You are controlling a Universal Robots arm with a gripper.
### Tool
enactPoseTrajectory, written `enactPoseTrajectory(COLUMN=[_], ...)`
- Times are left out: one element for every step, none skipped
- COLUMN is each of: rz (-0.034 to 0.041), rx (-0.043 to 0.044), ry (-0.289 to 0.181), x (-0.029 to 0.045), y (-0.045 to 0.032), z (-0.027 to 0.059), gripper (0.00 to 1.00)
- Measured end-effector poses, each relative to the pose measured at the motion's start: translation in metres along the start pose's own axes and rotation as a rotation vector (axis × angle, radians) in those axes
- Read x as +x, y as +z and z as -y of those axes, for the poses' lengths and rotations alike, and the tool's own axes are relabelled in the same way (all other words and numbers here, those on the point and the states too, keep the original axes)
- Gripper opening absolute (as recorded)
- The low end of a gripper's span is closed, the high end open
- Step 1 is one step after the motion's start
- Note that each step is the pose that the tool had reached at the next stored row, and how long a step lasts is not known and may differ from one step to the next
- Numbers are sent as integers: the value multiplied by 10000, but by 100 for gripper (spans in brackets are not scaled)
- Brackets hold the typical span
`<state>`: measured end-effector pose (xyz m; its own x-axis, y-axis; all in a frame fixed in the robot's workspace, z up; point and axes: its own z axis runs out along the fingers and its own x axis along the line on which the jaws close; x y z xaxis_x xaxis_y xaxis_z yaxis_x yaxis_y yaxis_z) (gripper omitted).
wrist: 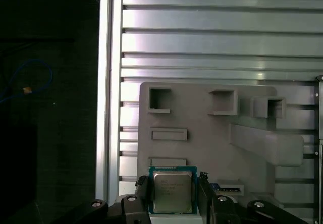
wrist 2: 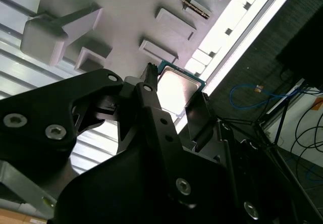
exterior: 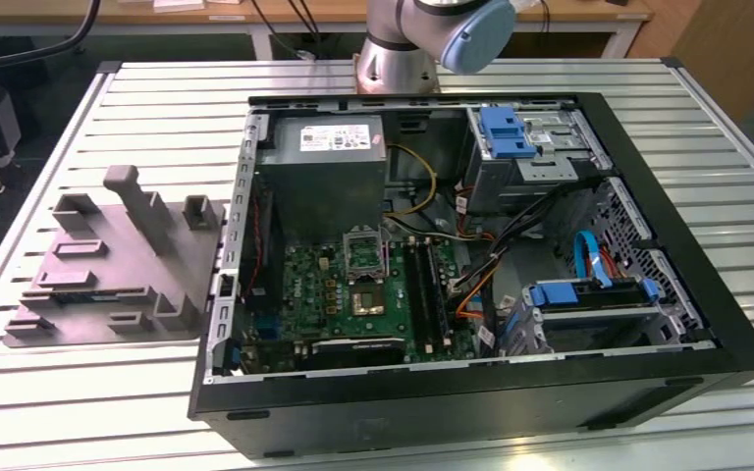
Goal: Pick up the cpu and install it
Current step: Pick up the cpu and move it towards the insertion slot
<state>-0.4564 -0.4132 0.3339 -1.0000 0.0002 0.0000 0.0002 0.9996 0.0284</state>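
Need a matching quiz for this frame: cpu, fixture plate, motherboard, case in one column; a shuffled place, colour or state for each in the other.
Things:
1. cpu
2. fixture plate
3. motherboard
4. case

Place, colour or state:
A. black, side panel off
B. gripped in the hand
C. green, lying flat inside the case
D. grey, on the slatted table at the exterior view's left of the case

Pairs: 1-B, 2-D, 3-C, 4-A
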Motion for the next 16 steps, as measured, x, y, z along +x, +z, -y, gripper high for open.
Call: enactPoseTrajectory(rz=[0,-1,0,0,0,-1,-1,0,-1,0,0,0,0,0,0,0], rx=[0,0,0,0,0,0,0,0,0,0,0,0,0,0,0,0], ry=[0,0,0,0,-2,-1,-1,1,1,0,0,0,0,0,0,0], x=[0,0,0,0,0,0,0,0,0,0,0,0,0,0,0,0], y=[-4,-8,-12,-15,-19,-23,-27,-31,-35,-38,-42,-46,-50,-54,-57,-61], z=[0,0,0,0,0,-1,-1,-1,-1,-1,-1,-1,-1,-1,-2,-2], gripper=[47,47,47,47,47,47,47,47,47,47,47,47,47,47,47,47])
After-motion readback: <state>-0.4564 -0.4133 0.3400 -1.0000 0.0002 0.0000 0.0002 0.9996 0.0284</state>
